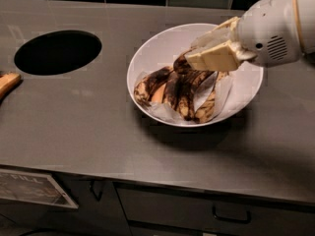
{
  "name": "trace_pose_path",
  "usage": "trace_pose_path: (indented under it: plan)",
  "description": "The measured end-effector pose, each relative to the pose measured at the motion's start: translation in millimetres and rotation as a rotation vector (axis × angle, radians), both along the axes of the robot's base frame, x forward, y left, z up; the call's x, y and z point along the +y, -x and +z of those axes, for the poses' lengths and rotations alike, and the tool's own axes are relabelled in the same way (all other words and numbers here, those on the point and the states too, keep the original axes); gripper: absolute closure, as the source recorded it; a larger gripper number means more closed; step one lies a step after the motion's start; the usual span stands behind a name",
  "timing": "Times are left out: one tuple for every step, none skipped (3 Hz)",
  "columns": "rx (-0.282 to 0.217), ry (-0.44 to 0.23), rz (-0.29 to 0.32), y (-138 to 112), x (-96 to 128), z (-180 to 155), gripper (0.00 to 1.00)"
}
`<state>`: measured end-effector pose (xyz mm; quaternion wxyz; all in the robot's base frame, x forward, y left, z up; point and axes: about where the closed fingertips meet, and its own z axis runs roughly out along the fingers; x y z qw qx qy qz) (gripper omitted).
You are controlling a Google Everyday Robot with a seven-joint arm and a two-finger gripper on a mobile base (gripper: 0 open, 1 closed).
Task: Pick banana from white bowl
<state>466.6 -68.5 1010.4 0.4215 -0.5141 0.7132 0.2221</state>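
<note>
The white bowl stands on the grey counter, right of centre. It holds several overripe bananas on white paper. The banana, plump and tan-yellow with dark blotches, lies at the bowl's left side. Darker bananas lie beside it towards the middle. My gripper reaches in from the upper right over the bowl's far half. Its cream fingers are closed on the dark upper end of a banana in the pile. The rest of that banana rests among the others, so I cannot tell which one it is.
A round dark hole is cut in the counter at the left. An orange-tan object pokes in at the left edge. The counter's front edge runs below the bowl, with drawers and handles underneath. A dark tiled wall runs along the back.
</note>
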Motion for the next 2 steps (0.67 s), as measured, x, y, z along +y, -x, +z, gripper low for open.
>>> trace_pose_path:
  plan:
    - [-0.048, -0.015, 0.035, 10.3, 1.0, 12.8, 1.0]
    - [-0.052, -0.014, 0.038, 10.7, 1.5, 13.5, 1.0]
